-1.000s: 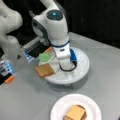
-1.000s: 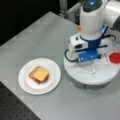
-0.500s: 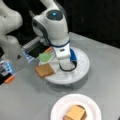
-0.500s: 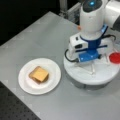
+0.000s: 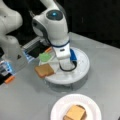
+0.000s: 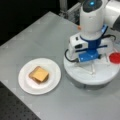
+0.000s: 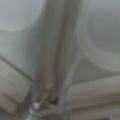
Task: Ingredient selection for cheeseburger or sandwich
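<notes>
On the white paper plate (image 5: 60,110) (image 6: 25,83) lies a small stack (image 5: 75,113) (image 6: 38,74), a yellow-orange cheese square on top of a toast-brown bread square. In a front view, a second bread square (image 5: 44,70) and a green square (image 5: 45,57) rest on the left side of the white divided tray (image 5: 80,75). A red disc (image 6: 115,58) lies at the tray's right side. My gripper (image 5: 65,66) (image 6: 86,67) is lowered into the middle of the tray (image 6: 90,78), and nothing shows between its fingers. The wrist view is filled by the tray's white dividers (image 7: 57,62) at close range.
The arm's white base (image 5: 12,47) and a blue-lit box with an orange piece (image 5: 10,79) stand at a front view's left. A dark edge of the table runs along a front view's bottom left (image 6: 15,110). The plate sits near the tray.
</notes>
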Tool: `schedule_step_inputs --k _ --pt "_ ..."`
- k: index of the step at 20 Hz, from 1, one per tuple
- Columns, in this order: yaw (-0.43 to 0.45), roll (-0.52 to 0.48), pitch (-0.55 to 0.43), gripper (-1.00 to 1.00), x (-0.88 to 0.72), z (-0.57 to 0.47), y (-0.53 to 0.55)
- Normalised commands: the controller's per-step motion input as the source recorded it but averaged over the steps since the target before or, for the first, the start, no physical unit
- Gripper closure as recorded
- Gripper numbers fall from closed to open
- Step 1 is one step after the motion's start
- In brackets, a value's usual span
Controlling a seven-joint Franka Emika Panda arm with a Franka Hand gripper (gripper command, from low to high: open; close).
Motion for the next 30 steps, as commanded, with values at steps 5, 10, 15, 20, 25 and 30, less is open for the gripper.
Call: schedule_step_inputs --k 5,10,15,20,25,30 --pt "0.146 0.064 0.013 -1.00 -0.07 -0.04 0.01" --pt "0.146 0.064 0.013 -1.00 -0.07 -0.04 0.01" --pt "0.146 0.064 0.013 -1.00 -0.07 -0.04 0.01" --pt "0.146 0.064 0.013 -1.00 -0.07 -0.04 0.01" --pt "0.146 0.064 0.013 -1.00 -0.07 -0.04 0.01" --pt "0.146 0.064 0.013 -1.00 -0.07 -0.04 0.01"
